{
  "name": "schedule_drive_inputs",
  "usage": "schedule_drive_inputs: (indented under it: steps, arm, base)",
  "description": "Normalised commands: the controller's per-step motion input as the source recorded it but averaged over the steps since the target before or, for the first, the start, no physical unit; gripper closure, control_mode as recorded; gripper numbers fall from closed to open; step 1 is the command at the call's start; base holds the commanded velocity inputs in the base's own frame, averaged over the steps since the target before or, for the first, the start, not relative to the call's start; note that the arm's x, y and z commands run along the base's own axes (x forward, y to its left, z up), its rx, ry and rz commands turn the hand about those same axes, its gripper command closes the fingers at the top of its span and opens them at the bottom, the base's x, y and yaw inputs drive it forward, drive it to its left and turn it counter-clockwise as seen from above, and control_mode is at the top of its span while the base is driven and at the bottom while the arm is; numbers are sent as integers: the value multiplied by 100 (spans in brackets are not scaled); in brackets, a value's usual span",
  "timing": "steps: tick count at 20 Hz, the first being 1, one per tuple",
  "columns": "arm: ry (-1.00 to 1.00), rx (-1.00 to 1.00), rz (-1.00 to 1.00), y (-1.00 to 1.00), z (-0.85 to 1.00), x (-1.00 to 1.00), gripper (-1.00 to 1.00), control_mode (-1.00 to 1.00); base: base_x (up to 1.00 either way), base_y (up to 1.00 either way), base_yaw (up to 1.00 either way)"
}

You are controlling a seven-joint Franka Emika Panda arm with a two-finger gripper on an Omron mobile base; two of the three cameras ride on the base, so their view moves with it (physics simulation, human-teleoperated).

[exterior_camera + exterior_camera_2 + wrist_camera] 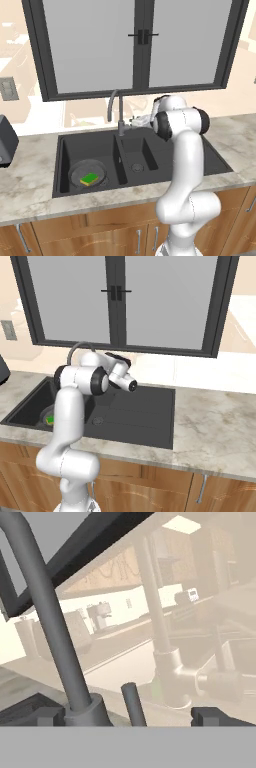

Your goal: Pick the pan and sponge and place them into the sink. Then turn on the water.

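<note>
The black sink (210, 160) is set in the marble counter. In its large left basin lies the round dark pan (80, 170), and the green sponge (90, 178) rests on the pan. In the right base view the arm hides most of the pan, leaving a bit of the sponge (49, 419) visible. My gripper (134, 120) is held low behind the small basin, right at the foot of the grey gooseneck faucet (114, 102). In the hand view my gripper (131, 716) is open and holds nothing. The faucet base (85, 709) and its short lever (132, 702) stand between the fingertips (47, 716). No water is in view.
A dark-framed window (135, 45) rises just behind the faucet. A dark appliance (6, 140) stands on the counter at the far left. The ribbed drainboard (145, 411) lies to the right of the basins, with marble counter (215, 426) beyond it.
</note>
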Motion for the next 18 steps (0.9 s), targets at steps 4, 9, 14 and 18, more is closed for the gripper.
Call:
schedule_drive_inputs:
  steps: [4, 9, 14, 18]
  arm:
    - [-1, 0, 0, 0, -12, 17, -100, -100]
    - [-1, 0, 0, 0, -10, 17, -100, -100]
    - [0, 0, 0, 0, -7, 16, -100, -100]
    - [0, 0, 0, 2, -3, 13, -100, -100]
  base:
    - [0, 0, 0]
    - [0, 0, 0]
    - [0, 0, 0]
    - [0, 0, 0]
